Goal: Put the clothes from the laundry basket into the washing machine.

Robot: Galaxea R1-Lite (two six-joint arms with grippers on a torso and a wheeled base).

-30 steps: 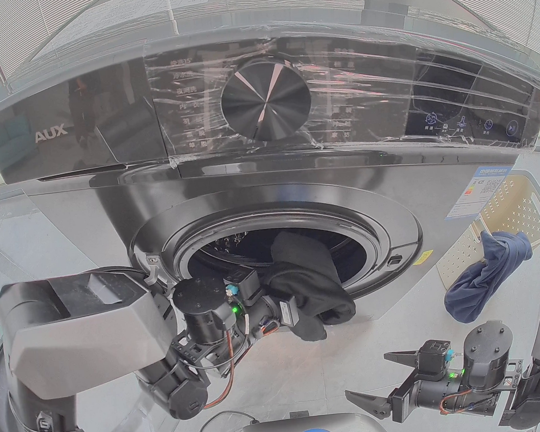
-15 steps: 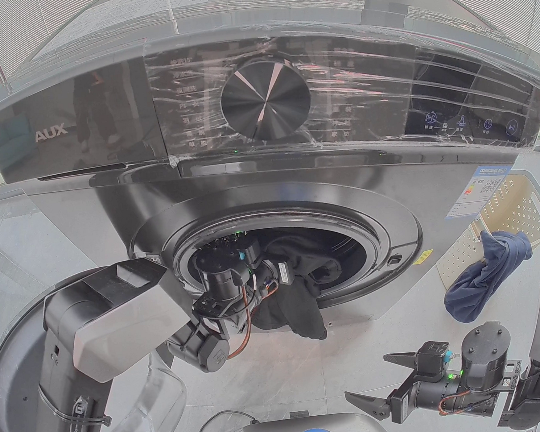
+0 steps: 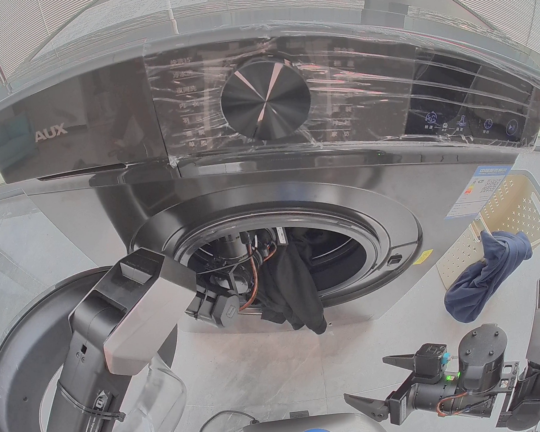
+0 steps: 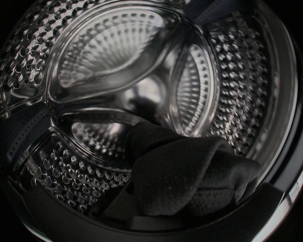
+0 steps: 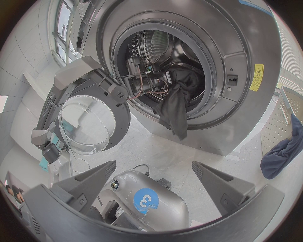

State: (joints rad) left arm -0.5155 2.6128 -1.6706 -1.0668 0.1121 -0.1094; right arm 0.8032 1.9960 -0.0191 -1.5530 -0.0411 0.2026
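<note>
- The washing machine (image 3: 267, 186) stands with its round door (image 3: 22, 369) swung open, at about 8 o'clock from the drum mouth in the head view
- A black garment (image 3: 291, 286) lies draped over the lower rim of the opening, near 6 o'clock: part of it sits inside the drum (image 4: 110, 47), the rest hangs down the front panel
- In the left wrist view the black garment (image 4: 183, 176) sits bunched on the near lip of the drum, with dimpled steel wall behind it
- The left gripper (image 3: 265, 251) is inside the mouth of the drum, right against the black garment at the 9 o'clock side of the cloth; whether it grips the cloth cannot be told
- The right gripper (image 3: 366, 379) hangs low at 5 o'clock from the opening, well apart from the machine, jaws spread wide and empty
- At 3 o'clock from the opening stands the pale perforated laundry basket (image 3: 523, 206), with a navy garment (image 3: 485, 274) hanging over its near rim and down the outside
</note>
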